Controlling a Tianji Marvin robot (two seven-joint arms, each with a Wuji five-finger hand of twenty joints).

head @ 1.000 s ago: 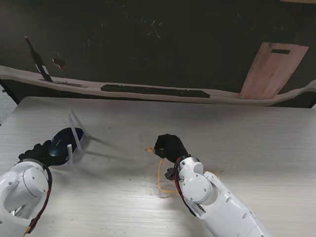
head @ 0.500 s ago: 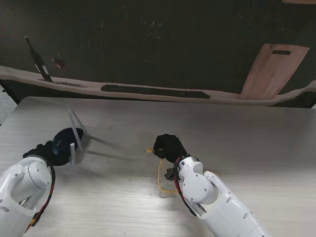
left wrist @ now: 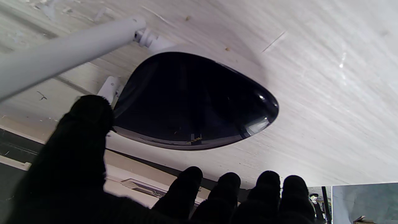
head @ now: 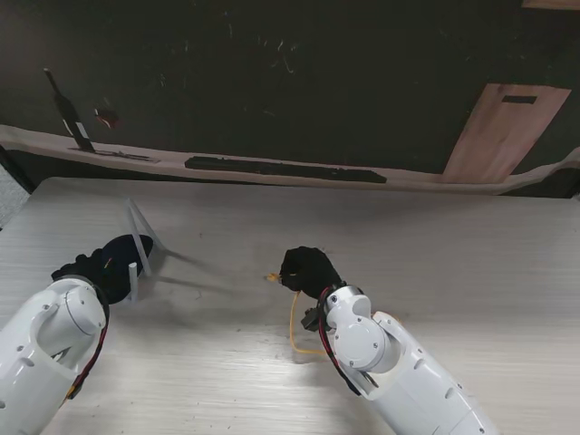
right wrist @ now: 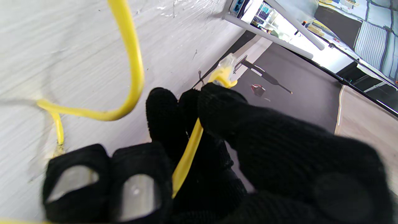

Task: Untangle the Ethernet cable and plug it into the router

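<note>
Right robot hand (right wrist: 217, 146) clamped on the yellow Ethernet cable (right wrist: 133, 68) just behind its plug (right wrist: 224, 69); left robot hand (left wrist: 93, 174), fingers apart, beside the router (left wrist: 192, 102) on the table (head: 435, 236); slack trailing behind the right hand may snag, twisting the plug off-axis.

A pale wood-grain table (head: 471, 263) fills the near part of the stand's view, lit brightly enough to show soft shadows. Past its far edge stands a dark backdrop (head: 299, 82), scuffed with faint pale marks. A light strip (head: 272, 172) runs across it, and a brown board (head: 494, 136) lies at the right
</note>
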